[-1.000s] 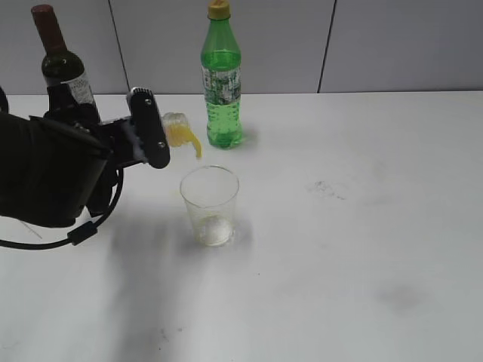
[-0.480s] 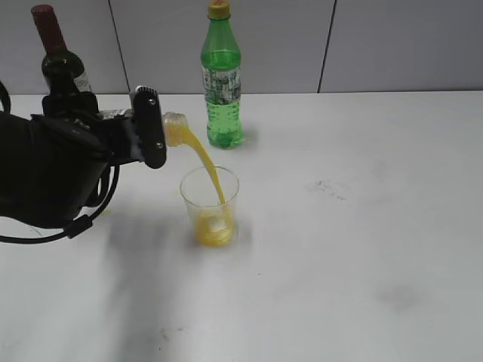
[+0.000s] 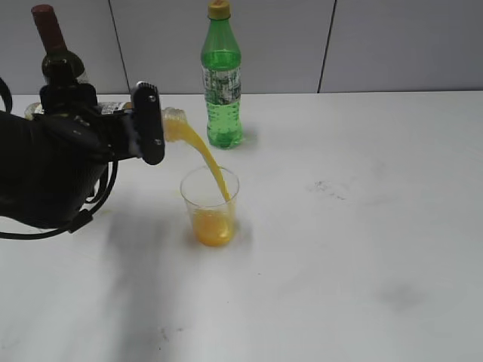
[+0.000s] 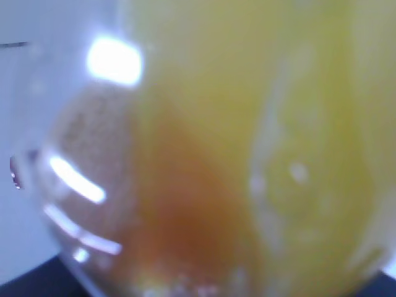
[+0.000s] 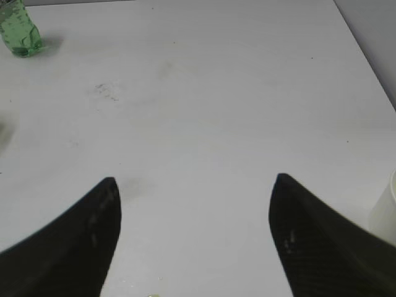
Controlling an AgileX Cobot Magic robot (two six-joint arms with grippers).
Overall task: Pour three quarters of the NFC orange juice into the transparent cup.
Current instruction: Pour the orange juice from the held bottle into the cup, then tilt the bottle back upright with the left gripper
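Note:
My left gripper [image 3: 147, 124] is shut on the NFC orange juice bottle [image 3: 172, 121], held on its side with the neck pointing right above the transparent cup [image 3: 210, 205]. A stream of orange juice [image 3: 207, 162] arcs from the neck into the cup, which holds juice in its lower part. The left wrist view is filled by the blurred bottle and juice [image 4: 235, 154]. My right gripper [image 5: 195, 204] is open and empty over bare table; it does not show in the exterior view.
A tall green bottle [image 3: 221, 79] stands behind the cup; its base also shows in the right wrist view [image 5: 20, 31]. A dark wine bottle [image 3: 56, 56] stands at the back left behind my left arm. A white object [image 5: 385, 207] sits at the right edge of the right wrist view.
The bottle has tipped further and juice now streams steadily. The cup went from empty to holding juice in its lower part.

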